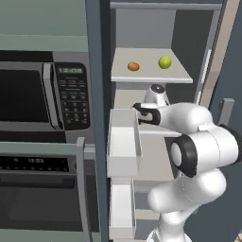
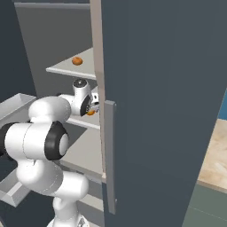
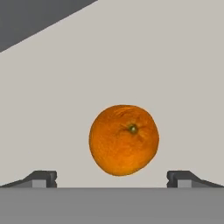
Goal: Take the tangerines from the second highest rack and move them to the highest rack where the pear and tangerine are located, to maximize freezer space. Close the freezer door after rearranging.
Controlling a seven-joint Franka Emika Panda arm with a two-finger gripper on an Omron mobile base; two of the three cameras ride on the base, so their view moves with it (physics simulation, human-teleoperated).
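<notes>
The freezer stands open, its freezer door swung to the left with white door bins on the inner face; nothing shows inside the bins. On the highest rack a tangerine lies near the left edge and the pear lies toward the right, well apart from it. On the second highest rack another tangerine rests on the pale slab. The fingers stand wide apart, one on each side of this fruit and not touching it; the fruit sits just ahead of them, centred in the gap. A microwave sits left of the freezer.
</notes>
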